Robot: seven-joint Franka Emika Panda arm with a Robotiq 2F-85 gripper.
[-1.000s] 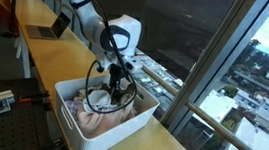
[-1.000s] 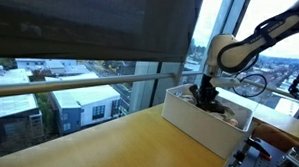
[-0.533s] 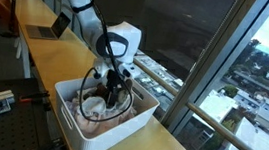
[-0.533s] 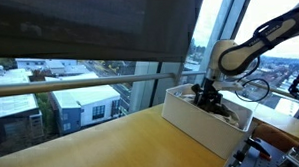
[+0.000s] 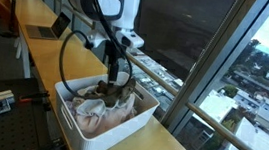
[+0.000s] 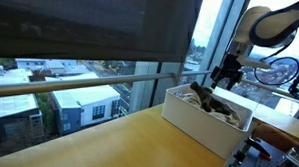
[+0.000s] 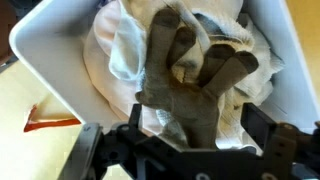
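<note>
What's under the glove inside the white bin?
Crumpled white cloths lie under the grey glove, filling the bin. The bin's floor and anything beneath the cloths are covered.

The glove (image 7: pixel 190 75) is a plain, dull grey-brown, darker at its fingertips. The crumpled cloths (image 7: pixel 118 50) at 11 o'clock of it are white to cream. The bin (image 7: pixel 45 45) is plain white, and the table (image 7: pixel 25 160) is honey-yellow wood with an orange-red mark (image 7: pixel 50 121) at 8 o'clock. The gripper (image 7: pixel 190 150) is black.
</note>
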